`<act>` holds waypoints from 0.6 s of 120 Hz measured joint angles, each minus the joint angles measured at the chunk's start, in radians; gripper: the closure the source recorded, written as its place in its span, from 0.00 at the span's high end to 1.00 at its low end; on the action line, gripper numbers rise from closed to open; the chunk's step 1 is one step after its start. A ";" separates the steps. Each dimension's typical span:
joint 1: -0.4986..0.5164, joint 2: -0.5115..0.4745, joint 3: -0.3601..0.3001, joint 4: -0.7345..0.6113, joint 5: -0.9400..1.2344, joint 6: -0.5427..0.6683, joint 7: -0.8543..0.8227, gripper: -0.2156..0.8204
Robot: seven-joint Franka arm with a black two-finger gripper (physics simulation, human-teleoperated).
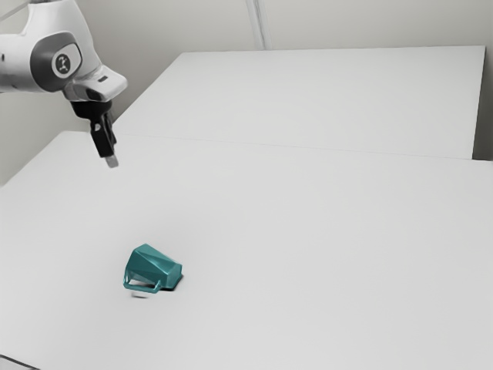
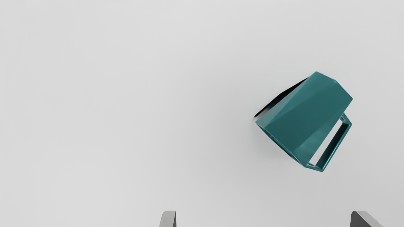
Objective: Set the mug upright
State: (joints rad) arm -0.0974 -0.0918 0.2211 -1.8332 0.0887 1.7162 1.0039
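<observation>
While the teal mug (image 1: 156, 266) lies on its side, the end effector (image 1: 112, 161), spread wide, hovers above the table (image 1: 308, 231).

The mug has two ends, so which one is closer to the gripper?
The wide end of the teal mug. It faces the exterior view's left, where the gripper hangs; the narrow end points away from it.
</observation>
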 joint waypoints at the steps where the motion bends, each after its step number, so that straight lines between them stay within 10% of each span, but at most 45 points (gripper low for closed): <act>1: -0.001 0.000 0.000 -0.001 0.000 0.004 0.000 0.79; 15: 0.012 -0.059 -0.011 -0.054 -0.004 0.049 0.004 0.79; 40: 0.146 -0.551 0.118 -0.543 -0.033 0.213 0.056 0.79; 53: 0.205 -0.467 0.283 -0.540 -0.180 0.267 0.090 0.79; 72: 0.263 -0.151 0.328 -0.443 -0.551 0.314 0.141 0.79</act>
State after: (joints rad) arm 0.1652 -0.2424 0.5488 -2.2760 -0.4625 2.0304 1.1446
